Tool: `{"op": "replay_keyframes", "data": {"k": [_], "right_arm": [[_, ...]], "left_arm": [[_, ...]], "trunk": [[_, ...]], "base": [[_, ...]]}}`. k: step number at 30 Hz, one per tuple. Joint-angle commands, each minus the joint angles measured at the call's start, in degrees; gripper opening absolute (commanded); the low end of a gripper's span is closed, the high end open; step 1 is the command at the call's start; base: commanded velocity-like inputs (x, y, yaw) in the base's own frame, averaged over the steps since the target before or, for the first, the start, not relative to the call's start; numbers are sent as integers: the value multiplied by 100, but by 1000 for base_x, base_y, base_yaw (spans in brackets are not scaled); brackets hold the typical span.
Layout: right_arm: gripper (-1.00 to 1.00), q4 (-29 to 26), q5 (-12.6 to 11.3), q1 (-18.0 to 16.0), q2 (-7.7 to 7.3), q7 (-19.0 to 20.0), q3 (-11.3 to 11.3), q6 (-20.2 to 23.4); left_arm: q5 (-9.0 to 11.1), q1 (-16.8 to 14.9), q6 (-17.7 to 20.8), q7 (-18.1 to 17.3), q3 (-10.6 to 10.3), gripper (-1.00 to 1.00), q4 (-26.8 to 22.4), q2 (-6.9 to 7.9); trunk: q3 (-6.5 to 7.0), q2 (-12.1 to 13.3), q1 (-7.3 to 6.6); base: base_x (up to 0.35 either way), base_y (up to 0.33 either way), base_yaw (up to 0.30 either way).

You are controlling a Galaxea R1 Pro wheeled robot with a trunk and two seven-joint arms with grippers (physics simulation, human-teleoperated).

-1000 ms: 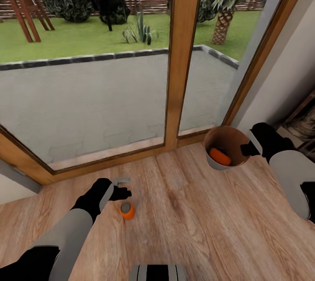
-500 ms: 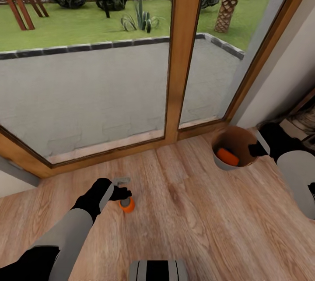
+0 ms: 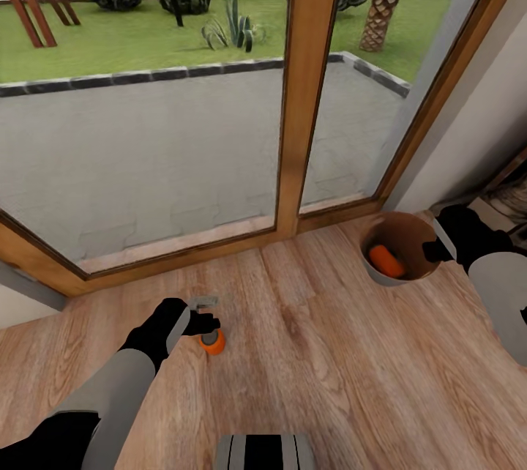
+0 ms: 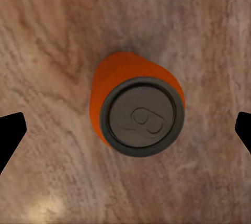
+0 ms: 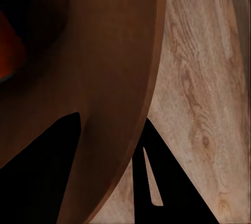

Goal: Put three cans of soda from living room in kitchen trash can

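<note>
On the pale wood floor (image 3: 329,353) by the glass doors (image 3: 219,126), an upright orange soda can (image 3: 213,342) is straddled by the spread, released left gripper (image 3: 208,312). To the right, the trash can (image 3: 375,276), holding another orange can (image 3: 386,260), is gripped by its rim in the right gripper (image 3: 433,250).

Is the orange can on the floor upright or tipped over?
Upright: the orange can shows its grey round top straight to the left wrist camera, standing on the wood floor.
</note>
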Motion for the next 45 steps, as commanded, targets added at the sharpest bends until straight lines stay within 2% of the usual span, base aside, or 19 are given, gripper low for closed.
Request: {"op": "replay_keyframes", "data": {"k": [1,7,19,35,45], "right_arm": [[-100,-3,-5,-3,2,-2,-5,0],[-100,-2,34,5,22,-2,-11,0],[-100,6,42,13,20,-1,-14,0],[-100,-2,49,24,45,-2,-5,0],[-100,-1,51,32,49,-2,-5,0]], "left_arm": [[0,0,-2,0,0,100,0,-2],[0,0,-4,10,0,100,-2,-5],[0,2,-5,18,0,100,-2,-6],[0,0,-5,18,-15,100,1,-6],[0,0,-8,11,-4,100,-2,-6]], "trunk": [[1,0,-1],[1,0,-1],[-265,-16,30],[-265,-16,30],[-265,-16,30]], "base": [[0,0,0],[0,0,0],[0,0,0],[0,0,0],[114,-82,0]]}}
